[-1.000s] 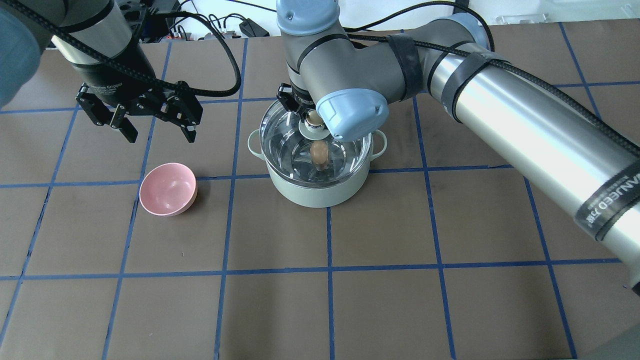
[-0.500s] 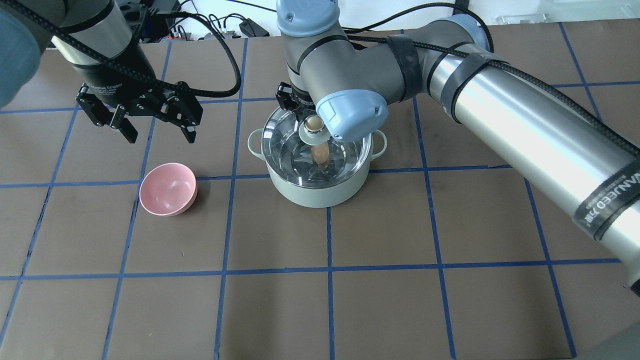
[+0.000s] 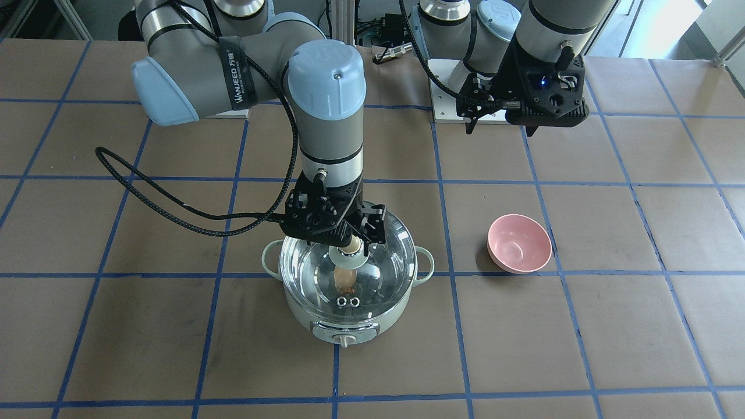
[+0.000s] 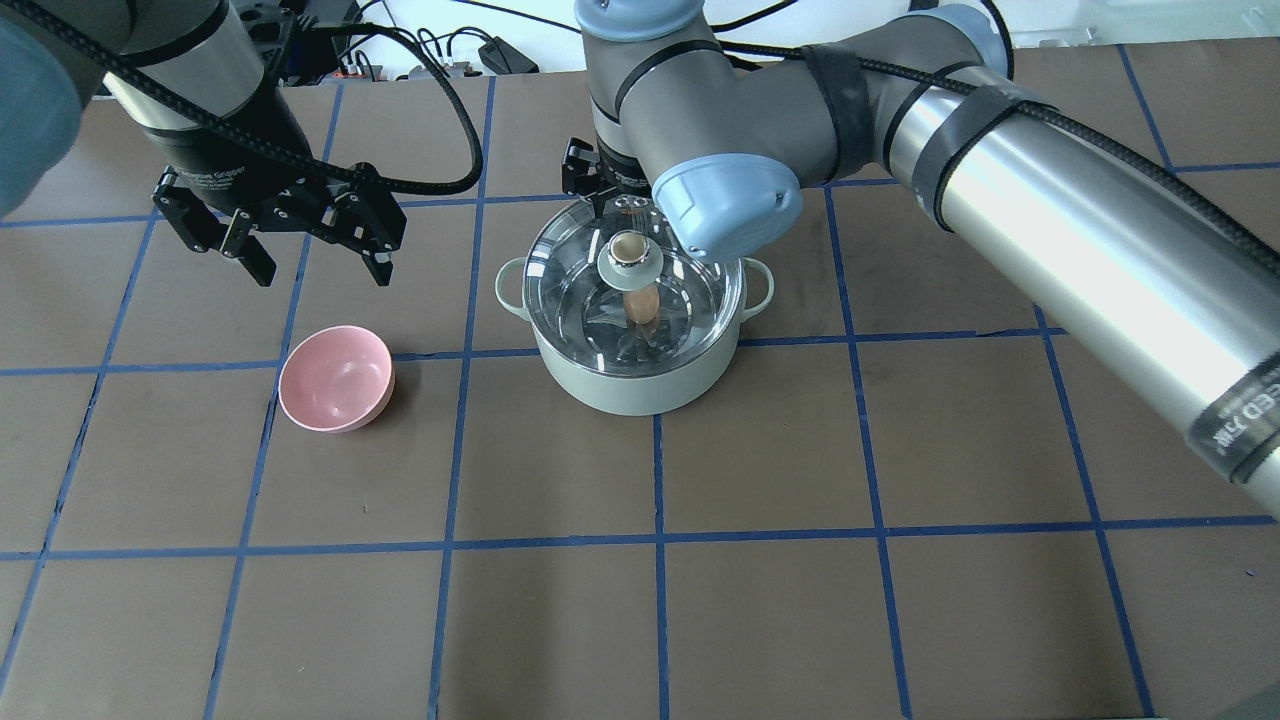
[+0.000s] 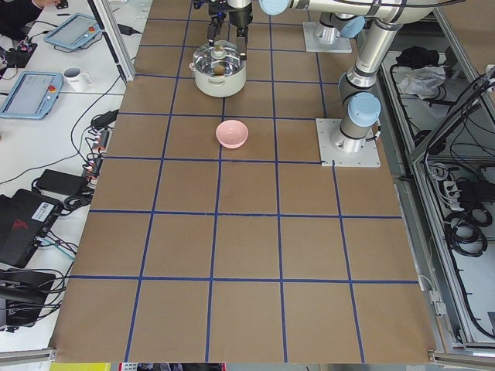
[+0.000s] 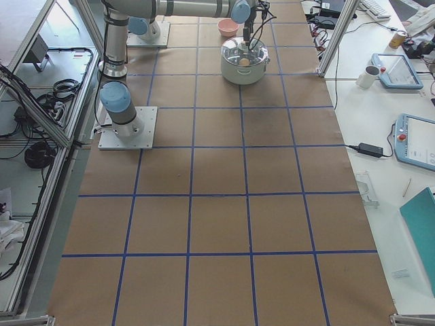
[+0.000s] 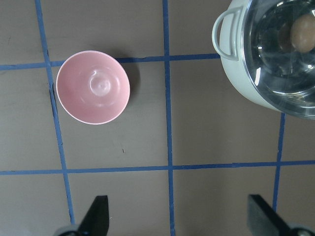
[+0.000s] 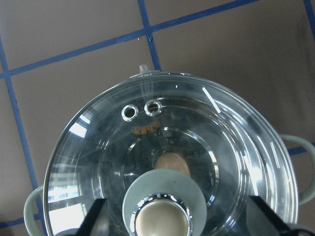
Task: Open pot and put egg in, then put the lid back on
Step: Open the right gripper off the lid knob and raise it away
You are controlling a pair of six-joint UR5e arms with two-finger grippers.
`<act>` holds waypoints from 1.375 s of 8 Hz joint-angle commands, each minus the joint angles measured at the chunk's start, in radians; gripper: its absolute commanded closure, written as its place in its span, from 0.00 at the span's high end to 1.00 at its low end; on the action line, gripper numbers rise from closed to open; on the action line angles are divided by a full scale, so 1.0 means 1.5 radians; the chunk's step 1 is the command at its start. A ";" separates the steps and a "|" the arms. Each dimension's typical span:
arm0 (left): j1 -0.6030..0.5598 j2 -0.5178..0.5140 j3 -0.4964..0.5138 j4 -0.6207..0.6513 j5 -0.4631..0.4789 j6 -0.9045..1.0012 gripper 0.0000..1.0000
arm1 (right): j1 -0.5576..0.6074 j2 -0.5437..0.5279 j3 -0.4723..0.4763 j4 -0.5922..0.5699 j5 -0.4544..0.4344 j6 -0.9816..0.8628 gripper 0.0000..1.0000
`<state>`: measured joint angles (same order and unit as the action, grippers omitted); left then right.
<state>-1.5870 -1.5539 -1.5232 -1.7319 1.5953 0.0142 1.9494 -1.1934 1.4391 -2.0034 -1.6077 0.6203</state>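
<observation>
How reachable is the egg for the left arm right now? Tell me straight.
Probably not. The egg lies in the pot under the closed glass lid, and the open right pincer hangs over its knob. The left pincer, open, hangs off to the side.

The pot (image 4: 630, 385) has a pale mint-green body and a shiny steel inside. Its lid (image 4: 565, 275) is clear glass with a mint-green hub (image 4: 612, 270), a tan knob (image 4: 628, 246) with a metallic sheen and two silver vent rings (image 3: 347, 301) — the egg (image 4: 640, 304) shows tan-brown through the glass. The bowl (image 4: 335, 378) is plain pink and the surface (image 4: 800, 620) is dull brown with a grid of blue tape lines, while the left gripper (image 4: 321, 272) and the right gripper (image 3: 350, 240) are black — the right arm (image 4: 1050, 170) is silver and grey with pale blue caps.
</observation>
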 commanded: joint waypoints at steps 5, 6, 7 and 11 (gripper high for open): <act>0.000 0.000 0.000 0.000 0.000 0.000 1.00 | -0.202 -0.227 0.011 0.319 0.034 -0.378 1.00; 0.000 0.000 0.000 0.000 0.000 0.000 1.00 | -0.206 -0.228 0.021 0.324 0.033 -0.382 1.00; 0.000 0.000 0.000 0.000 0.000 0.000 1.00 | -0.208 -0.228 0.026 0.319 0.028 -0.387 1.00; 0.001 0.000 0.000 0.000 0.000 0.000 1.00 | -0.217 -0.229 0.028 0.321 0.029 -0.430 1.00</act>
<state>-1.5876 -1.5539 -1.5233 -1.7319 1.5953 0.0138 1.6342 -1.5359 1.4810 -1.5202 -1.5637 -0.0122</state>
